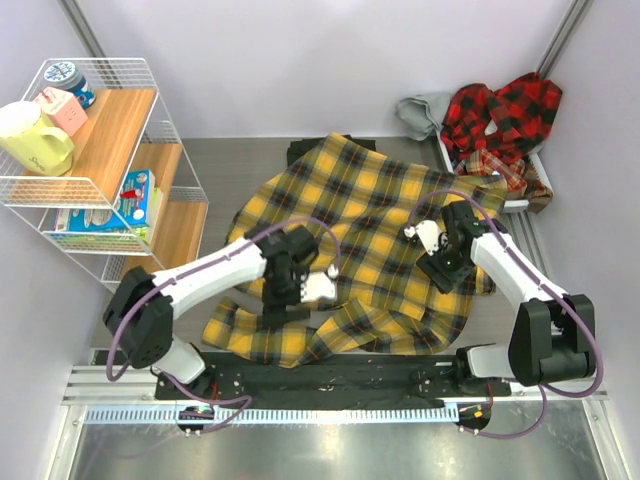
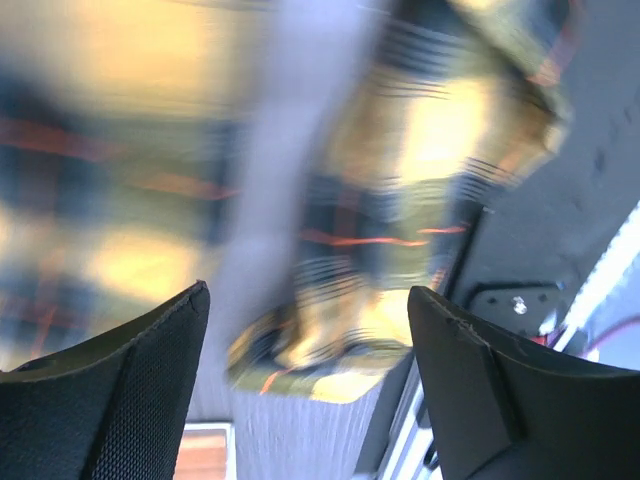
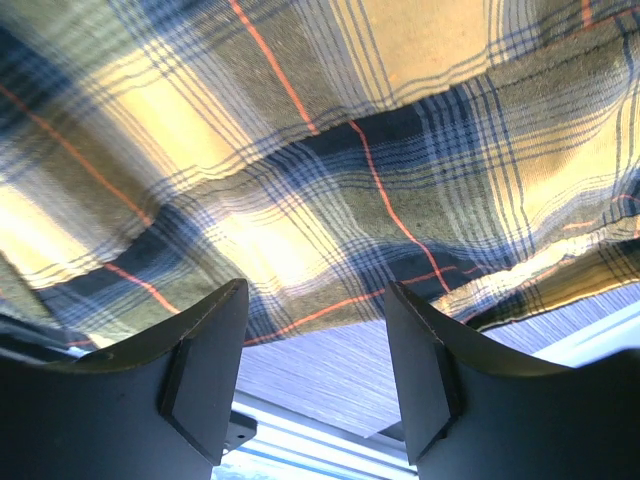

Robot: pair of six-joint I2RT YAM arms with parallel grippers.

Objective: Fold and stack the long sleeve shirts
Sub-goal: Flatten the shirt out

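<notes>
Yellow-and-black plaid shirt (image 1: 365, 200): lay spread across the middle of the table (image 1: 245, 165), rumpled, its near hem bunched toward the arm bases; no clean fold showed in it. Left gripper (image 2: 305, 300): over the shirt's near left part, jaws apart, nothing between them. Right gripper (image 3: 315, 290): over its right side, jaws likewise apart and empty. Red-and-black plaid shirts (image 1: 505, 120): heaped unfolded at the far right corner, beside a grey garment (image 1: 425, 108). A dark garment already lay folded at the back middle of the table; by this showing the task stood near its start, with most folding left to do.
</notes>
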